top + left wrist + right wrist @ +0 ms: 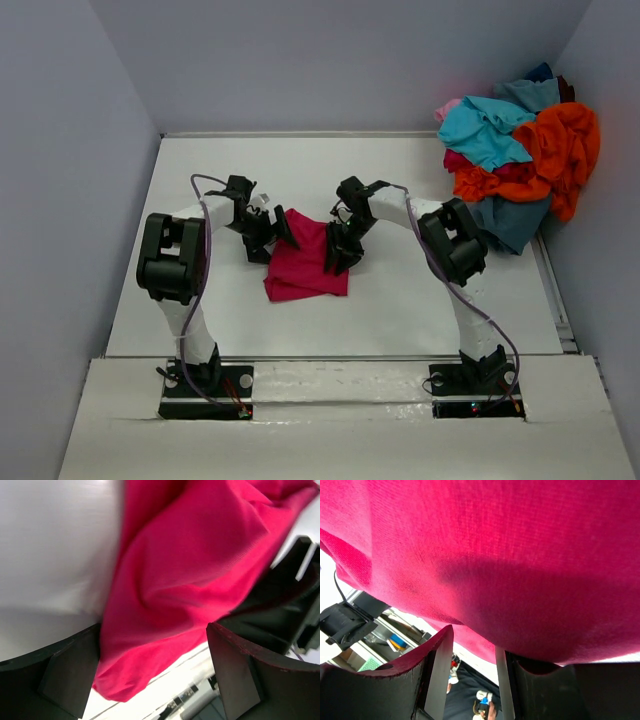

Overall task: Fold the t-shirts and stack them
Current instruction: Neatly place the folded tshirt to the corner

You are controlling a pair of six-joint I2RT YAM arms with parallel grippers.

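Note:
A crimson-magenta t-shirt lies in a folded bundle at mid-table, between my two grippers. At its left edge my left gripper stands wide open. In the left wrist view the red cloth hangs loose between the two spread fingers, with my left gripper not clamping it. My right gripper is at the shirt's right edge. In the right wrist view the cloth spreads across the fingertips of my right gripper, whose jaws stand part open with an empty gap between them.
More t-shirts are heaped at the back right corner: orange, turquoise, pink and dark blue. The white table is walled on the left, back and right. Both arm bases sit at its near edge.

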